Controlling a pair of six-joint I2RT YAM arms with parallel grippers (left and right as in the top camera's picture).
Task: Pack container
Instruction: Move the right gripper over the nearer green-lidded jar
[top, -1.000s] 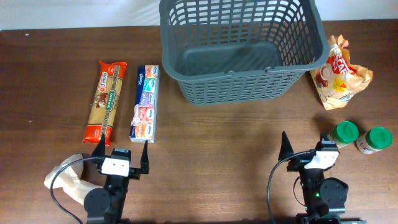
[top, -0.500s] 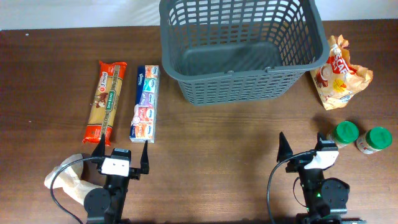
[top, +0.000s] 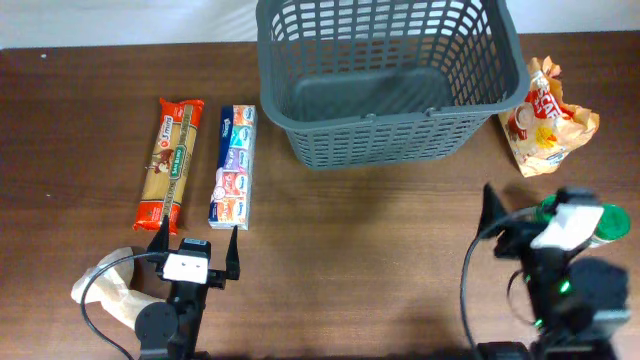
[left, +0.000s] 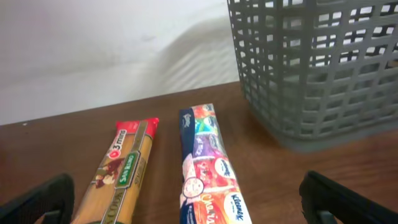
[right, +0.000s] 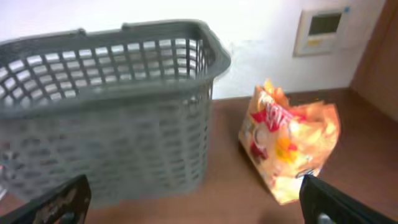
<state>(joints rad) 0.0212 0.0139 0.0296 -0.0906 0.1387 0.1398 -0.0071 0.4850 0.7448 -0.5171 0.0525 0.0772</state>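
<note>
Overhead: one basket (top: 390, 135); two long packets (top: 172, 162); one snack bag (top: 545, 125); two jars (top: 547, 209).

At back, the basket (top: 370, 140) — pasta pack (top: 170, 163) and tissue pack (top: 233, 167) left, snack bag (top: 545, 125) right

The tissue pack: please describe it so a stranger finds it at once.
Start at the grey basket. Left of it lie two long packets. The tissue pack, blue and white, is nearer it; the pasta packet is brown and red.
</note>
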